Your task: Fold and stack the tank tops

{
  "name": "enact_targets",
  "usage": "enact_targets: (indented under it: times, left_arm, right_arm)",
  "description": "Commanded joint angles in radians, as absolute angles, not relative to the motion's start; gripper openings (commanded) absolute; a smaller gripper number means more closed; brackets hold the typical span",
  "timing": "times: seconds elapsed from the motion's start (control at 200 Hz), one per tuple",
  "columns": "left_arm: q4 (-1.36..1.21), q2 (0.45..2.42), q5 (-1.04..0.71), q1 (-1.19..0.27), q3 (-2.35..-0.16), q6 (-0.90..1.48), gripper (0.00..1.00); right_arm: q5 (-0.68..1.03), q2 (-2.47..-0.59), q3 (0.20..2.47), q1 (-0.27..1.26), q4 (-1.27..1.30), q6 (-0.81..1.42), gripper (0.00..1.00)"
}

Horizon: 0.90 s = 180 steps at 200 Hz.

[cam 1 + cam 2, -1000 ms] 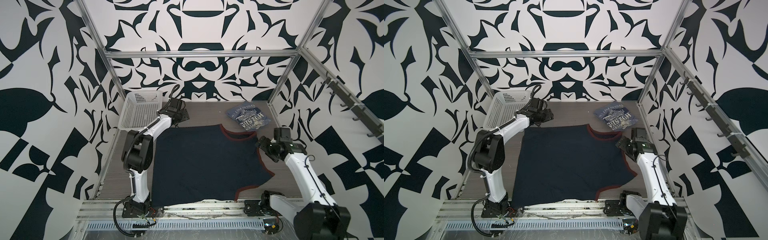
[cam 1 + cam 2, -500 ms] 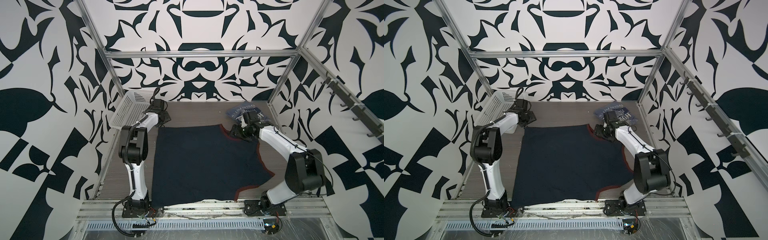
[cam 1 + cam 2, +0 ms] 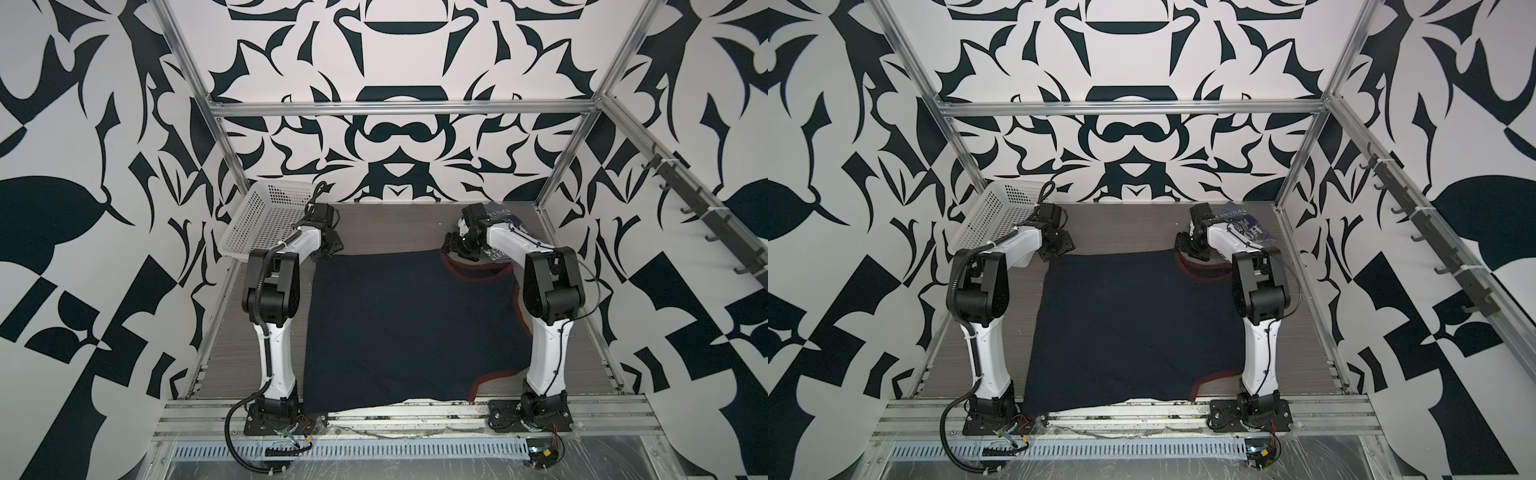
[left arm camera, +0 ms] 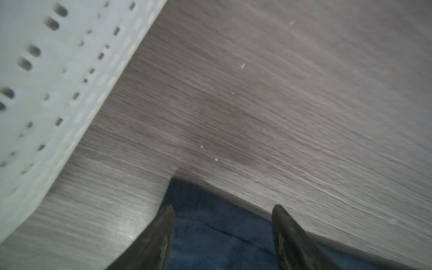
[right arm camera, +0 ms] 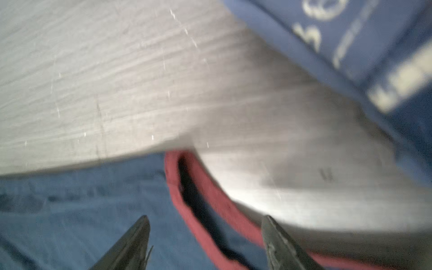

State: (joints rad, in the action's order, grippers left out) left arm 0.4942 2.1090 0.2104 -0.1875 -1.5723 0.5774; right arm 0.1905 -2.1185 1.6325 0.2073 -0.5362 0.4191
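The navy tank top lies spread flat mid-table, red trim along its right side. My left gripper is open low over its far left corner; the cloth shows between the fingers. My right gripper is open at the far right corner, its jaws straddling the red-trimmed edge. The slate-blue tank top lies folded at the back right, partly behind the right arm.
A white perforated basket stands tilted at the back left, close to the left arm. A rail of hooks runs along the right wall. The navy top's near edge hangs over the front metal rail.
The right arm has swung from the table's right side to the navy top's far right corner, jaws narrowing a little. The left gripper has come from beside the basket to the far left corner.
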Motion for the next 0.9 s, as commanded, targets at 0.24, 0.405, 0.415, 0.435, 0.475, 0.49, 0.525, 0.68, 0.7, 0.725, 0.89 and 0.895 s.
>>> enact_targets:
  times: [0.24, 0.405, 0.415, 0.435, 0.475, 0.49, 0.525, 0.68, 0.7, 0.725, 0.89, 0.895]
  left_arm:
    - [0.588, 2.191, 0.343, -0.210, -1.635, 0.584, 0.76]
    - [0.591, 2.218, 0.332, -0.210, -1.647, 0.589, 0.67]
    - [0.587, 2.219, 0.330, -0.210, -1.645, 0.589, 0.66]
    - [0.580, 2.220, 0.329, -0.211, -1.643, 0.588, 0.65]
    - [0.571, 2.222, 0.329, -0.212, -1.640, 0.588, 0.62]
    - [0.570, 2.224, 0.328, -0.211, -1.641, 0.588, 0.61]
    - [0.567, 2.229, 0.326, -0.212, -1.644, 0.588, 0.57]
    - [0.558, 2.246, 0.307, -0.211, -1.654, 0.588, 0.42]
    - [0.556, 2.245, 0.305, -0.212, -1.654, 0.588, 0.40]
    - [0.554, 2.246, 0.304, -0.212, -1.654, 0.589, 0.38]
    - [0.543, 2.233, 0.300, -0.215, -1.654, 0.592, 0.22]
    - [0.542, 2.232, 0.300, -0.215, -1.653, 0.592, 0.21]
  right_arm:
    - [0.246, -2.262, 1.877, 0.240, -0.628, 0.363, 0.78]
    - [0.211, -2.322, 1.950, 0.253, -0.675, 0.362, 0.73]
    - [0.207, -2.326, 1.952, 0.255, -0.676, 0.365, 0.73]
    - [0.202, -2.330, 1.955, 0.254, -0.677, 0.366, 0.72]
    - [0.199, -2.337, 1.960, 0.254, -0.678, 0.366, 0.71]
    - [0.199, -2.338, 1.961, 0.254, -0.679, 0.366, 0.70]
    - [0.200, -2.343, 1.966, 0.254, -0.685, 0.365, 0.66]
    - [0.205, -2.341, 1.967, 0.256, -0.689, 0.358, 0.42]
    - [0.204, -2.340, 1.966, 0.255, -0.689, 0.357, 0.39]
    - [0.204, -2.339, 1.966, 0.255, -0.689, 0.356, 0.35]
    - [0.191, -2.321, 1.963, 0.255, -0.689, 0.351, 0.10]
    - [0.190, -2.320, 1.962, 0.255, -0.688, 0.351, 0.09]
